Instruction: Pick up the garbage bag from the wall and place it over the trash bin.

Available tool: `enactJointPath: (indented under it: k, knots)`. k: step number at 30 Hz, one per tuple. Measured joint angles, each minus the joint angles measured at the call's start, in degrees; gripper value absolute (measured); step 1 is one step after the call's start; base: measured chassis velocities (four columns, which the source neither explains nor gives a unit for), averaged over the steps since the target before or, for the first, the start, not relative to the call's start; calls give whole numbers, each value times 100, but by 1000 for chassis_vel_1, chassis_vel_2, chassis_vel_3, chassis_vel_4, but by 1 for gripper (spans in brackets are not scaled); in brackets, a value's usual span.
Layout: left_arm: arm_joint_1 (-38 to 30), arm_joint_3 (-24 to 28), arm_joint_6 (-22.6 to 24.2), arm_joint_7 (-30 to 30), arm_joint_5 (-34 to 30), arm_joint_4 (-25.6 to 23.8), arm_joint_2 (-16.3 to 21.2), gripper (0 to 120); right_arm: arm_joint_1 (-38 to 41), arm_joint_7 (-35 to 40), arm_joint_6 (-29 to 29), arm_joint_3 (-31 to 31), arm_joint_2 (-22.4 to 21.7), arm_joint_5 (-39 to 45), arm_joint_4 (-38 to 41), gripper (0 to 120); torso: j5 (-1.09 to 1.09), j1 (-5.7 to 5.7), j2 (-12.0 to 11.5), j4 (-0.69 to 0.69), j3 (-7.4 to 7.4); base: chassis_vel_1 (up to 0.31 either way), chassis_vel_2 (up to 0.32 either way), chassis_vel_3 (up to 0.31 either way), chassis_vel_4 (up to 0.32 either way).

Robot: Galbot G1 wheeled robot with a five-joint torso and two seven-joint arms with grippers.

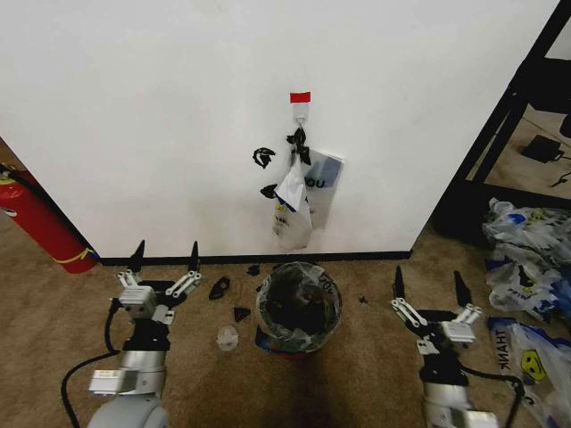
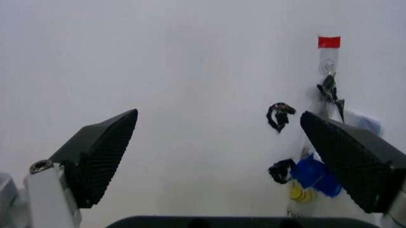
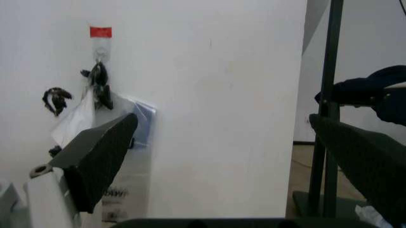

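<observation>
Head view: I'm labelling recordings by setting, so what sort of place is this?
Probably an indoor test room or storage corner: brown carpet below a plain white wall, a red fire extinguisher on the left, and a black metal rack beside heaped plastic bags.

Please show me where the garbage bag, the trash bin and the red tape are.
garbage bag (image 1: 294, 227): head view, lower hanging part.
trash bin (image 1: 266, 314): head view, left rim.
red tape (image 1: 300, 96): head view, middle of strip.

- The garbage bag (image 1: 299, 201), crinkly see-through plastic with blue patches, hangs limp from a small hook.
- The wall (image 1: 161, 116) is plain white, with a red tape strip above the hook.
- The trash bin (image 1: 299, 308), black mesh, stands upright on the floor below the bag.
</observation>
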Motion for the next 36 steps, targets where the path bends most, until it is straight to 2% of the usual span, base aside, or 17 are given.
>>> enactJointPath:
  k: [5,36]
  knots:
    - [79,-34,122,44,-98,-124,-45,100,-8,-90,-4,-9,70,-121,-63,100,1,0,0,1,0,0,0,0,0]
    - [82,-13,151,29,-81,-110,-36,100,27,-115,7,-37,55,-168,-111,100,2,0,-1,0,0,0,0,0,0]
